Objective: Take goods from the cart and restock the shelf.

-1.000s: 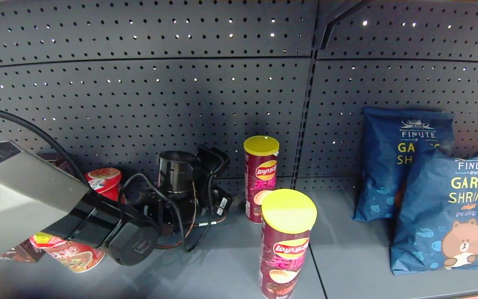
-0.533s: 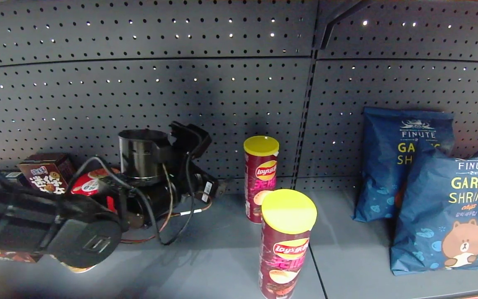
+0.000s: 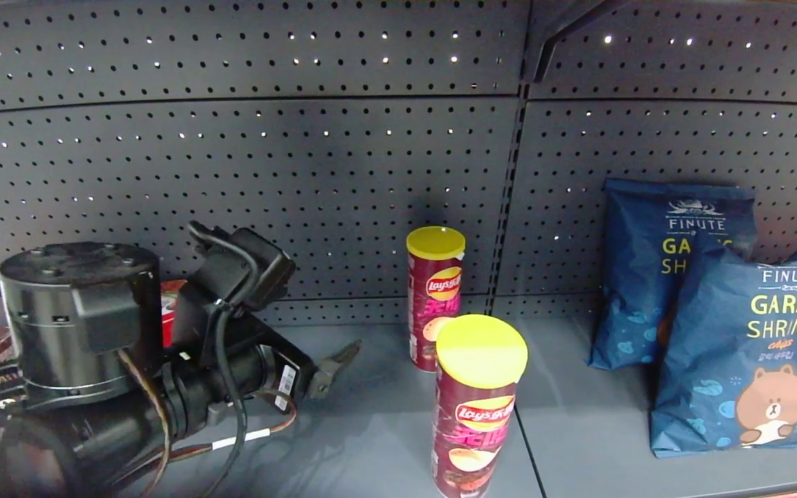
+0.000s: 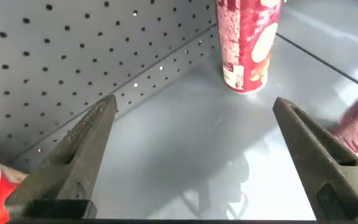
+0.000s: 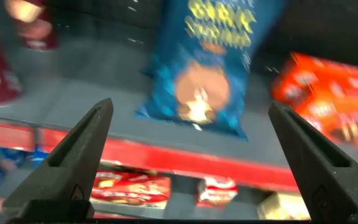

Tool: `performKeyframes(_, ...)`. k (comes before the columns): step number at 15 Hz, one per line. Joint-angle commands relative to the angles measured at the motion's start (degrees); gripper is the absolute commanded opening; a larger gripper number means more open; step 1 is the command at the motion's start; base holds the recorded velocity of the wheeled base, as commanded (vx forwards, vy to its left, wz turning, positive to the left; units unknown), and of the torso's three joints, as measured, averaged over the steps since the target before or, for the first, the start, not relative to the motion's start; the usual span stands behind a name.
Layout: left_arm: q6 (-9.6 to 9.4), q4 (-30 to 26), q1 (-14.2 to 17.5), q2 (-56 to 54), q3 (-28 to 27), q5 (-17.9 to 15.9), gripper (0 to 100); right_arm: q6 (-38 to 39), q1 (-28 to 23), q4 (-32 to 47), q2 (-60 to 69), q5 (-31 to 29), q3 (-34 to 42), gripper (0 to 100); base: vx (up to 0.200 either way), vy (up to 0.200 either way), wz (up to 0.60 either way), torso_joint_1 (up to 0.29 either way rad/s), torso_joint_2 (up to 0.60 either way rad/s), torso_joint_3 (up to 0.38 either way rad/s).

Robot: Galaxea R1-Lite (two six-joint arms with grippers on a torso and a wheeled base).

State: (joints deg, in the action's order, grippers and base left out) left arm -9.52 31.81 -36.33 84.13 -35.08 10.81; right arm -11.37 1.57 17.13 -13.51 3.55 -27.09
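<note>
Nearest you, the right claw [image 5: 191,106] hangs before the front of the shelf [image 3: 371,429], spread wide, nothing in it. Your left claw [image 4: 191,106], at 8 o'clock over the shelf, is just as wide and empty. My read: fetch the next item from the cart. Draw out straight and low, since the near chip can [image 3: 478,408] stands at 6 o'clock beside your path. Behind it the second can [image 3: 434,294] stands upright by the pegboard [image 3: 301,173]. Blue snack bags [image 3: 737,360] lean at 3 o'clock, well apart from you.

Front can [image 3: 479,408] stands before rear can [image 3: 434,294], both left of the bags [image 3: 744,346]
</note>
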Motion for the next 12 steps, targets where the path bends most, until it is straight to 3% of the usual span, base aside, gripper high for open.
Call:
performKeyframes(1, -0.06, -0.08, -1.73, -1.77, 2.13, 0.09, 100, -2.25, 2.38, 2.21, -18.92, 5.59, -7.37, 100, 0.0, 0.0, 0.0, 0.0, 0.0, 0.0)
performKeyframes(5, -0.06, 0.19, -1.64, 0.07, 2.39, 1.14, 100, -1.9, 9.59, 0.89, -32.81, 4.01, -7.19, 100, 0.0, 0.0, 0.0, 0.0, 0.0, 0.0)
performKeyframes(7, -0.06, 0.19, -1.64, 0.42, 2.39, 1.14, 100, 0.39, 13.63, -6.41, -39.32, 0.5, -7.28, 100, 0.0, 0.0, 0.0, 0.0, 0.0, 0.0)
performKeyframes(8, 0.03, 0.19, -1.11, 0.78, 2.48, 1.14, 100, 4.61, 19.52, -16.69, -47.05, -6.01, -8.42, 100, 0.0, 0.0, 0.0, 0.0, 0.0, 0.0)
performKeyframes(9, 0.03, 0.19, -1.03, 0.86, 2.48, 1.14, 100, 6.1, 21.89, -19.24, -49.42, -8.12, -9.21, 100, 0.0, 0.0, 0.0, 0.0, 0.0, 0.0)
performKeyframes(10, 0.03, 0.27, -0.94, 1.21, 2.56, 1.14, 100, 9.88, 29.1, -21.26, -55.75, -11.9, -10.88, 100, 0.0, 0.0, 0.0, 0.0, 0.0, 0.0)
performKeyframes(11, 0.03, 0.27, -0.94, 1.21, 2.56, 1.14, 100, 11.02, 32.97, -21.43, -58.65, -12.69, -10.53, 100, 0.0, 0.0, 0.0, 0.0, 0.0, 0.0)
performKeyframes(12, 0.03, 0.27, -0.94, 1.21, 2.56, 1.14, 100, 11.73, 34.81, -21.52, -60.15, -13.3, -10.44, 100, 0.0, 0.0, 0.0, 0.0, 0.0, 0.0)
